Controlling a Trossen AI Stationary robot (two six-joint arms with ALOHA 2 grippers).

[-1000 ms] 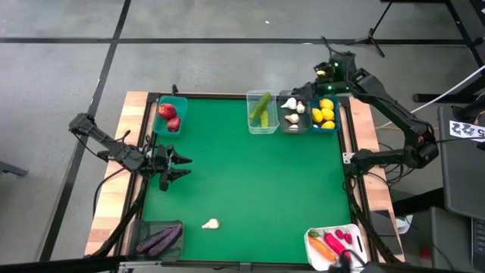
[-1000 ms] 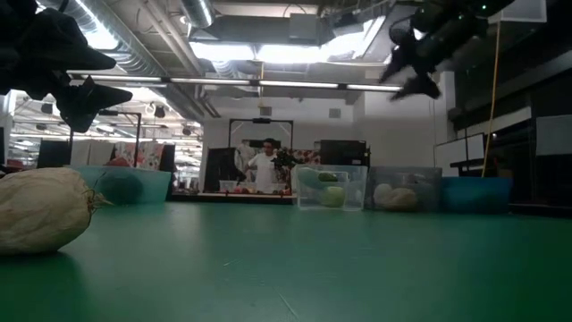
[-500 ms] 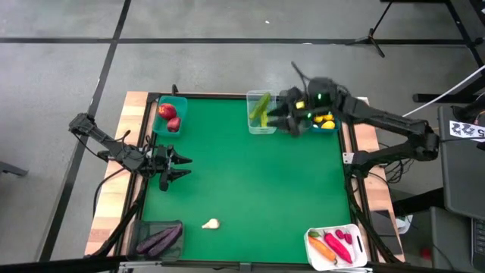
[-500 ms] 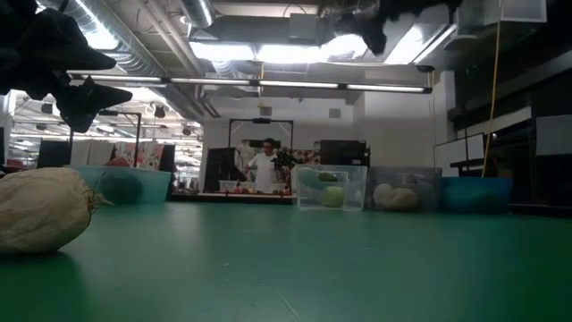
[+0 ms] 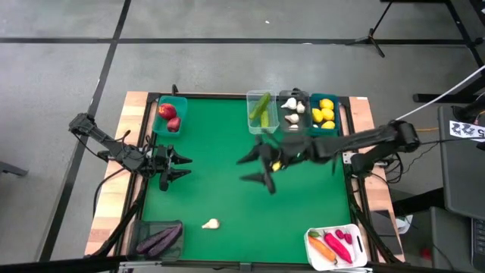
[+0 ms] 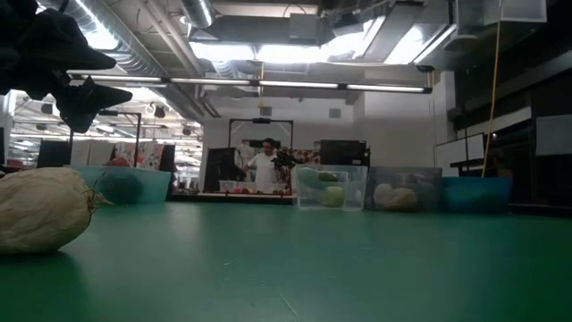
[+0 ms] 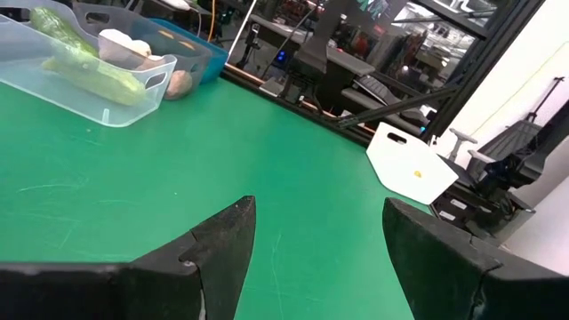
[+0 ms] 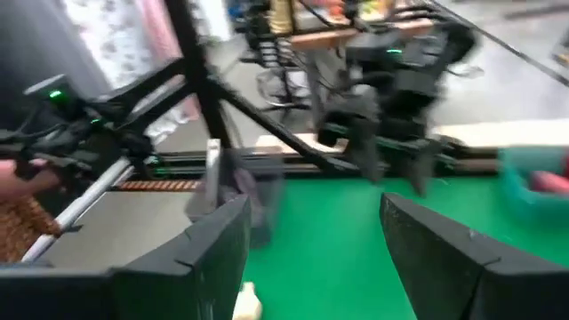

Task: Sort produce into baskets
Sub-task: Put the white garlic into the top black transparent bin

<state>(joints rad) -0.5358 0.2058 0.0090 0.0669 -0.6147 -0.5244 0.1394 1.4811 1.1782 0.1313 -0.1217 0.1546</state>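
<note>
Garlic bulb (image 5: 211,224) lies well apart from open right pincer (image 5: 256,168).

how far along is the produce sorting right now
Nearly done. Apples sit in the teal basket, cucumbers in the clear basket, garlic bulbs and lemons in theirs, eggplants and the white basket are filled. In hand: nothing; the right gripper is open over mid-table, the left gripper open near the left edge. Left: one loose garlic bulb.
</note>
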